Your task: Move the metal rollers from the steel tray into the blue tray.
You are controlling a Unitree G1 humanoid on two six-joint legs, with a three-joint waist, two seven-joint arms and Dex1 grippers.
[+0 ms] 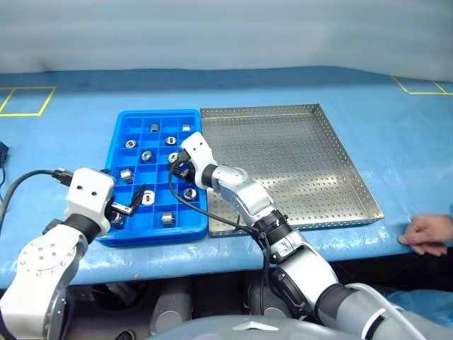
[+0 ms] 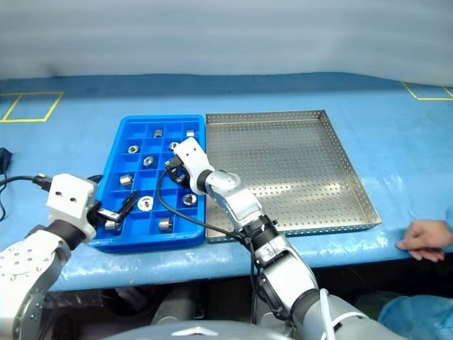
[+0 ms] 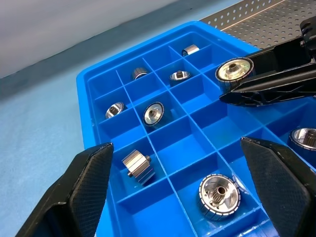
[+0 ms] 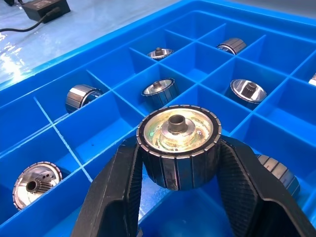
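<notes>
Eleven metal rollers (image 1: pixel 146 155) show, all over the one blue tray (image 1: pixel 122 231), beside one steel tray (image 1: pixel 297 163), bare.

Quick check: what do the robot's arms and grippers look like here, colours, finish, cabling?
Both arms are glossy white and silver-grey shells with black rings at the joints. The left gripper sits on a white boxy wrist housing with two dark dots; a black cable loops to it. The right gripper has a rounded white wrist, with a black cable trailing along the forearm. The black fingers are wedge-shaped with finely textured pads.
</notes>
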